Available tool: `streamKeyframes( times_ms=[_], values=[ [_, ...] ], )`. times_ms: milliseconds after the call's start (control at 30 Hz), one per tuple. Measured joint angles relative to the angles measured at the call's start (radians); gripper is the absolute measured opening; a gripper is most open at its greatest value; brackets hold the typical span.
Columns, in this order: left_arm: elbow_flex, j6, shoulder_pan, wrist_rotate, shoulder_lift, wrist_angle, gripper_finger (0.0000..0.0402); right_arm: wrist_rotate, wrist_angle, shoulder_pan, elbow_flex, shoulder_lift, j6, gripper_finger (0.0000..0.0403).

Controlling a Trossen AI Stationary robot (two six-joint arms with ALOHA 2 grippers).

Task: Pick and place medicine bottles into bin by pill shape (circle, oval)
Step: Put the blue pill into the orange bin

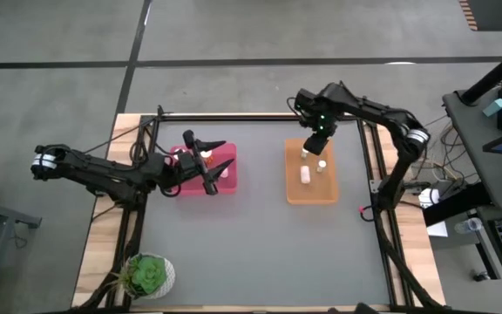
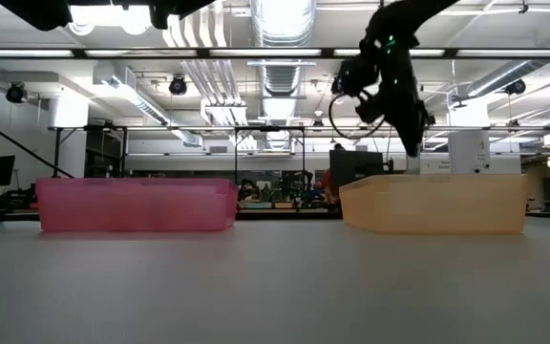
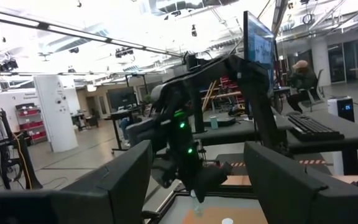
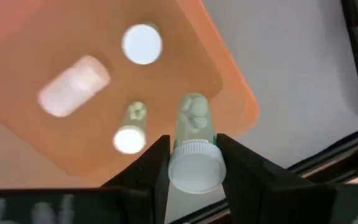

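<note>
1. While the right gripper [image 4: 192, 163] hangs over the far end of the orange bin [image 1: 312, 192], you have one medicine bottle [image 4: 193, 146] clamped between its fingers, white cap toward the wrist camera and pale pills showing through the clear body; it is not yet set down.
2. Already in the orange bin, you can count three bottles: one on its side [image 4: 73, 86], one seen cap-on [image 4: 142, 43], one narrow bottle [image 4: 131, 129] leaning.
3. Over the pink bin [image 1: 200, 181] you have the left gripper [image 1: 206, 162], fingers spread wide and holding nothing.
4. Inside the pink bin, white caps show near the far-left corner [image 1: 179, 155] and by the right wall [image 1: 225, 171]; the arm hides the rest, so you cannot get a full count.
5. On the grey mat [image 1: 251, 253] outside the bins, no loose bottle shows; you may judge the held bottle as among the last left to place.
</note>
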Motion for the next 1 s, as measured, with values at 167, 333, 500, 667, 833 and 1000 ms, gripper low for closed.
streamKeyframes(
  times_ms=[167, 333, 500, 667, 833, 1000],
  values=[
    [-0.001, 0.008, 0.0, 0.0, 0.0, -0.008, 0.024, -0.021, 0.004, -0.031, 0.0, 0.052, -0.089, 0.0112],
    [-0.004, 0.008, 0.0, 0.0, -0.003, -0.017, 0.024, -0.068, 0.035, -0.049, -0.001, 0.056, -0.161, 0.0112],
    [-0.012, 0.008, 0.0, 0.0, -0.02, -0.016, 0.024, -0.071, 0.057, -0.051, -0.019, 0.052, -0.16, 0.0112],
    [-0.014, 0.008, 0.0, 0.0, -0.028, -0.018, 0.024, -0.071, 0.109, -0.051, -0.084, 0.054, -0.152, 0.0112],
    [-0.014, 0.008, 0.0, 0.0, -0.029, -0.017, 0.024, -0.071, 0.168, -0.051, -0.146, 0.054, -0.146, 0.0112],
    [-0.014, 0.008, 0.0, 0.0, -0.029, -0.017, 0.024, -0.045, 0.229, -0.051, -0.197, 0.054, -0.137, 0.0112]
  ],
)
